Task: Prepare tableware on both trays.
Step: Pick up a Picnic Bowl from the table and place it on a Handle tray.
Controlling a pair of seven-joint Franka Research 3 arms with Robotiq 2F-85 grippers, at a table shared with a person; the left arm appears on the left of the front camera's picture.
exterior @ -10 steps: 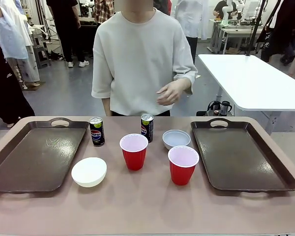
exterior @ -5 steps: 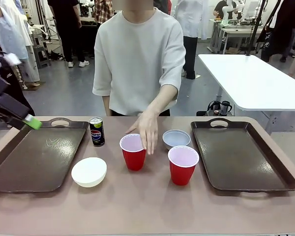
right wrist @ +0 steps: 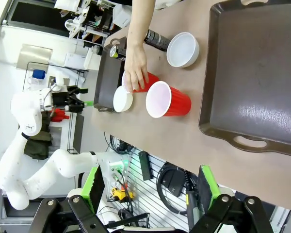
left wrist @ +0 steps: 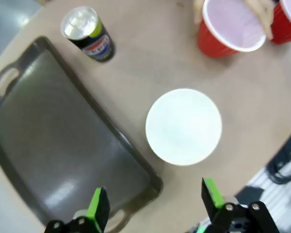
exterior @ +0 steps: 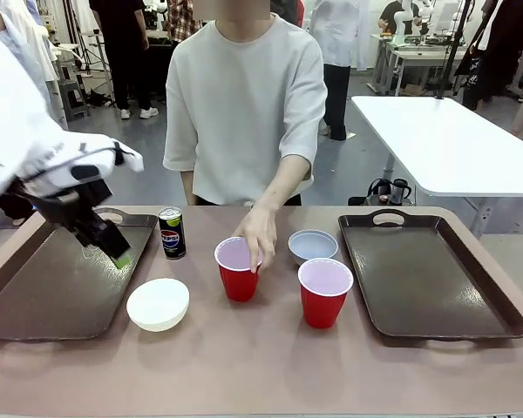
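Front view: left hand point(exterior: 113, 248) hangs released over the left tray point(exterior: 35, 300); a person's hand point(exterior: 258, 233) touches a red cup point(exterior: 238, 277). Left wrist view: white bowl point(left wrist: 183, 126) on tabletop point(left wrist: 160, 63) beside that tray. Right wrist view: right hand point(right wrist: 150, 187) released, empty.

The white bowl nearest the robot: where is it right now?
In the front view, the white bowl sits on the tabletop left of centre, beside the left tray's right rim, nearer the robot than the Pepsi can.
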